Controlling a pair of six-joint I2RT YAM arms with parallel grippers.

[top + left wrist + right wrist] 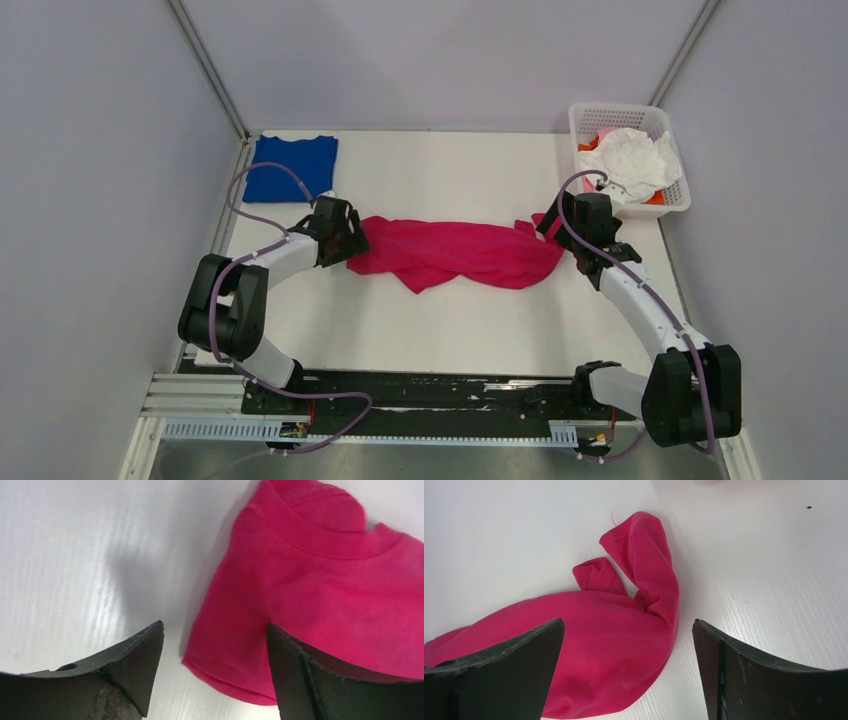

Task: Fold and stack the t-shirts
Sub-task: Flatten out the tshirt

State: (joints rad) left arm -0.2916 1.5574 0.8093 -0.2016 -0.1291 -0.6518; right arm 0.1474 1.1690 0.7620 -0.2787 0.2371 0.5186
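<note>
A magenta-pink t-shirt (pixel 450 252) lies bunched and stretched lengthwise across the middle of the white table. My left gripper (pixel 349 240) is open over its left end; the left wrist view shows a sleeve hem between the spread fingers (pixel 135 660) and the collar beyond them. My right gripper (pixel 556 228) is open over its right end; the right wrist view shows crumpled cloth (pixel 614 645) between the fingers (pixel 734 665). A royal blue t-shirt (pixel 291 167) lies folded at the back left.
A white lattice basket (pixel 628 118) at the back right holds crumpled white (pixel 638 160), pale pink and orange shirts. Grey walls close the table on three sides. The arm bases and a black rail (pixel 420 390) run along the near edge.
</note>
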